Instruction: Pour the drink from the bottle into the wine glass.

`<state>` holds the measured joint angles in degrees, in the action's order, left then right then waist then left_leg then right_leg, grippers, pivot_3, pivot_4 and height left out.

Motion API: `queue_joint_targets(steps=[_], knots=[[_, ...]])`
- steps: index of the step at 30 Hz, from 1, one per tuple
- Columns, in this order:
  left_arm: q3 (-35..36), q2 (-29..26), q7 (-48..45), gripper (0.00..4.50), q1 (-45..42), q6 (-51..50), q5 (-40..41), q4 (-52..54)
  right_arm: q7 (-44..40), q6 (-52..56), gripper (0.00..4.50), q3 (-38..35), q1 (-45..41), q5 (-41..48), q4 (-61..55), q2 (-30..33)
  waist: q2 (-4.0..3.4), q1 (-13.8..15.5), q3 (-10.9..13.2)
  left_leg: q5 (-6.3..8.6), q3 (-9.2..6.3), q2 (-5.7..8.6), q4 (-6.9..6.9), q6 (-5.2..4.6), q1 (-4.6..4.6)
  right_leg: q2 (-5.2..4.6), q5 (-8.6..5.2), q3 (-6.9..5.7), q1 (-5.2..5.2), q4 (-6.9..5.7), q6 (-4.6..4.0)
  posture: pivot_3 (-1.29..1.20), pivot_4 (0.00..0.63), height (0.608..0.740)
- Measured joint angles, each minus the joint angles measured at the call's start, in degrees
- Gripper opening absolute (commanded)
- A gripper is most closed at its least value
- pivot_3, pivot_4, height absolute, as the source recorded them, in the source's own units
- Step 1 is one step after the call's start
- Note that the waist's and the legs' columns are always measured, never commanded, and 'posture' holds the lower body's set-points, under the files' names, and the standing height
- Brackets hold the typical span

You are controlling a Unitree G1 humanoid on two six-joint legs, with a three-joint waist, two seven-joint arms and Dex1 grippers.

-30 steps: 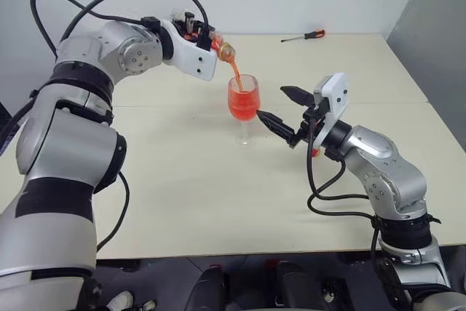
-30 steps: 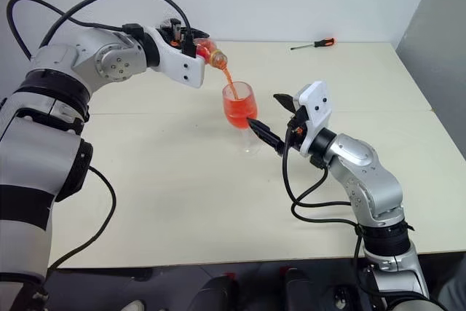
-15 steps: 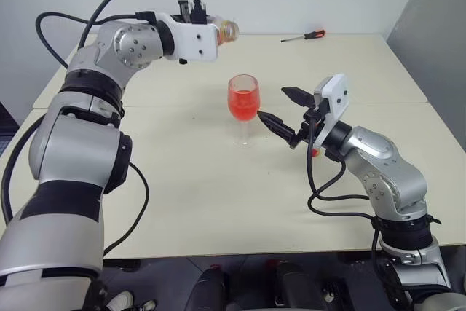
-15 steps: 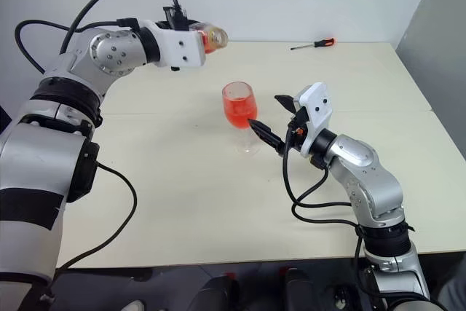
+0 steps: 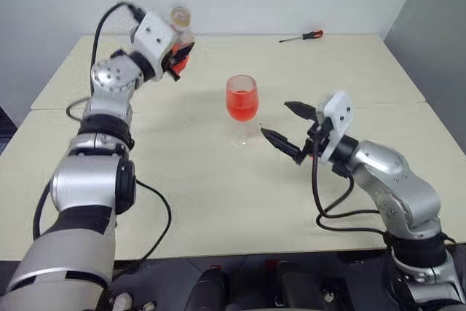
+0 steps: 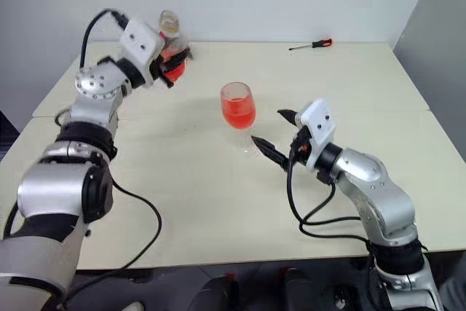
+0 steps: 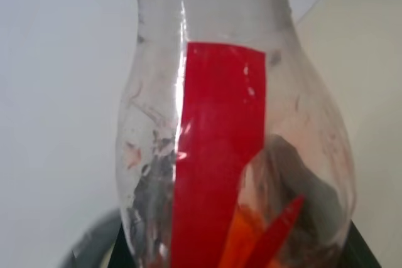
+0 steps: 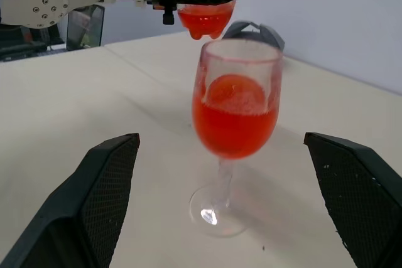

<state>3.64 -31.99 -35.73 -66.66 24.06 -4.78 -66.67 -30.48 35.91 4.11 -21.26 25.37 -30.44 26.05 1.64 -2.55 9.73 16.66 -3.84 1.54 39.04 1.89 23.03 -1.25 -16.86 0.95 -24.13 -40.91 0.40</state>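
Left eye view: a wide cream table (image 5: 182, 180) was seen, made of slabs joined along a seam, with a pale wall behind it. The left gripper (image 5: 177, 47) was held up over the far left part of the table, its fingers pressed tight on the bottle (image 5: 180, 23), which was kept upright with its open neck uppermost; through the left wrist view the bottle (image 7: 232, 149) was shown mostly clear, with a little red drink (image 7: 251, 236) at its bottom and a red strip down its side. The right gripper (image 5: 291, 127) was held low over the table just right of the wine glass (image 5: 242, 111), its two black fingers spread wide apart and pinching nothing, with neither fingertip touching the glass. The wine glass was standing upright near the middle of the table, well apart from the bottle, its bowl filled most of the way with red drink (image 8: 233, 127). A screwdriver (image 5: 303, 36) with a red and black handle was lying at the far edge of the table.
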Motion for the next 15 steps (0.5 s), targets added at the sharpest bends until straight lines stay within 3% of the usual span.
queue_joint_targets(steps=[5, 10, 15], knots=[[4.35, 2.34, 6.17, 1.24, 15.90, -12.35, 5.17, 17.72, -0.85, -0.26, 4.50, 2.17, 6.53, -0.13, -5.20, 1.74, 0.11, 0.02, -0.07, 0.00, -0.13, 0.00, 0.01, 0.00, 0.02, -0.02, 0.00, 0.05, 0.03, 0.02, 0.00, 0.00, 0.150, 0.740], [10.42, 6.47, 12.92, 1.24, 25.52, -24.62, 12.02, 32.11, -1.92, -2.37, 4.50, 2.50, 9.54, -0.47, -5.61, 2.27, 0.23, 0.63, -0.15, 0.00, -0.15, 0.00, 0.04, 0.00, -0.01, -0.02, 0.00, 0.01, 0.09, 0.02, -0.01, 0.00, 0.150, 0.740], [13.12, 10.05, 16.56, 1.24, 31.34, -28.77, 16.15, 36.52, -1.92, -4.76, 4.50, 2.69, 10.55, -1.98, -4.78, 1.87, 0.36, 0.81, -0.24, 0.00, -0.15, 0.02, 0.05, 0.00, -0.02, -0.02, 0.00, 0.01, 0.12, 0.04, -0.01, 0.00, 0.150, 0.740]])
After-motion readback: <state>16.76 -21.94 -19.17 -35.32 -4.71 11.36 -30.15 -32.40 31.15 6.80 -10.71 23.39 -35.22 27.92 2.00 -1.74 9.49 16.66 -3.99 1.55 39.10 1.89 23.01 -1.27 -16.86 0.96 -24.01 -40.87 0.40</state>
